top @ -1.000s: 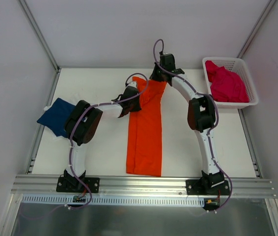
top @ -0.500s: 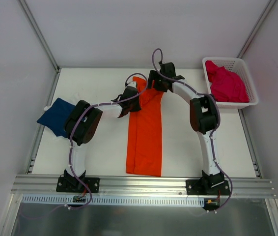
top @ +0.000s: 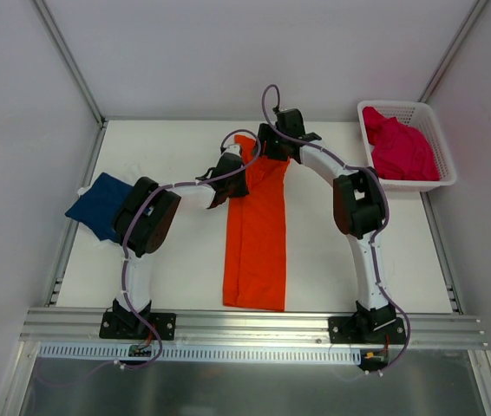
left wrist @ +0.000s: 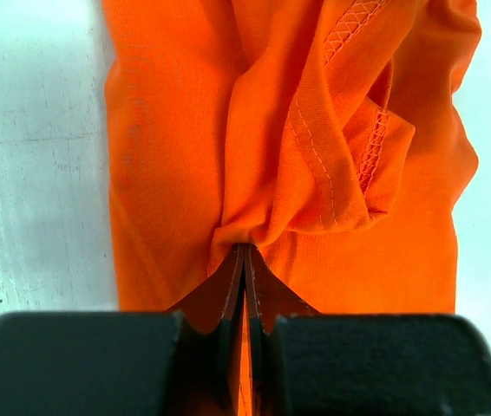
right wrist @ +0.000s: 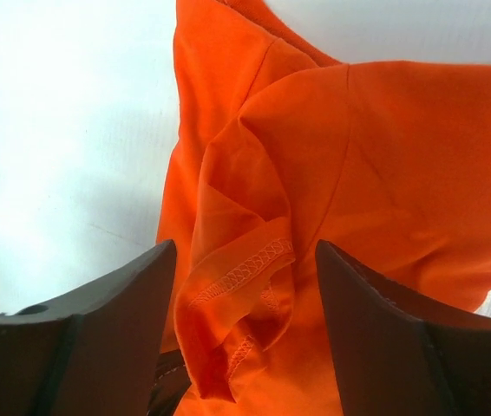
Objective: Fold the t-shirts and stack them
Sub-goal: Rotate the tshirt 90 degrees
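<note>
1. Three t-shirts are in view. The orange t-shirt (top: 256, 234) lies as a long narrow strip down the middle of the table (top: 176, 269). The navy t-shirt (top: 98, 206) sits folded at the left edge, and the magenta t-shirt (top: 399, 149) is heaped in the basket (top: 415, 185) at far right.
2. The left end effector (left wrist: 244, 251) has its fingers pressed together on a pinch of orange cloth near the strip's far end.
3. The right end effector (right wrist: 245, 251) has its fingers apart. It hovers over the bunched sleeve and stitched hem just beside that pinch, gripping nothing.
4. The cloth looks light and limp and creases readily, so it will likely sag and drag unless lifted at two points. The hemmed edges or corners at the far end look like the firmest holds.
</note>
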Robot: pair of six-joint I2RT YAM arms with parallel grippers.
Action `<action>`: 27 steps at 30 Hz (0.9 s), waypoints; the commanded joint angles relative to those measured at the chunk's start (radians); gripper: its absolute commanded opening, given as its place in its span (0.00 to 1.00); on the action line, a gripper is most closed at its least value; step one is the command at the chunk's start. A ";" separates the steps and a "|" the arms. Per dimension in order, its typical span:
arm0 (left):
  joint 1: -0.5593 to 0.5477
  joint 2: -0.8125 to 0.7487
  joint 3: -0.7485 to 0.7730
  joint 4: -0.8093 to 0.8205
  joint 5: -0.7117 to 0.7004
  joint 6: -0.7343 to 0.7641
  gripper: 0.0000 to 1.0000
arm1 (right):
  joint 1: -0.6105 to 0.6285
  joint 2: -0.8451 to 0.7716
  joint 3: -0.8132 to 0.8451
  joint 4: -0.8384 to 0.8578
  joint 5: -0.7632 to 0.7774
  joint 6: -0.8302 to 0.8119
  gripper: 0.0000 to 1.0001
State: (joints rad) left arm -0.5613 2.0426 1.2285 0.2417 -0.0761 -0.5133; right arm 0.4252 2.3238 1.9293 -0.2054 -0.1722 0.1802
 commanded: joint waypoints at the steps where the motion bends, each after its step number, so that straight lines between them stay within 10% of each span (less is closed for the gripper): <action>1: 0.008 -0.032 -0.020 -0.036 0.016 0.004 0.00 | 0.000 -0.043 0.033 0.017 -0.012 0.002 0.64; 13: 0.009 -0.025 -0.029 -0.032 0.016 0.004 0.00 | 0.003 -0.003 0.068 0.023 -0.010 0.019 0.29; 17: 0.009 -0.027 -0.032 -0.028 0.016 0.004 0.00 | 0.003 0.006 0.069 0.026 0.000 0.021 0.01; 27: 0.014 -0.033 -0.047 -0.024 0.013 0.007 0.00 | 0.004 0.048 0.080 0.031 0.066 0.033 0.01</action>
State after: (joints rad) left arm -0.5610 2.0377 1.2106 0.2653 -0.0757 -0.5133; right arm 0.4252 2.3745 1.9804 -0.2050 -0.1555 0.2047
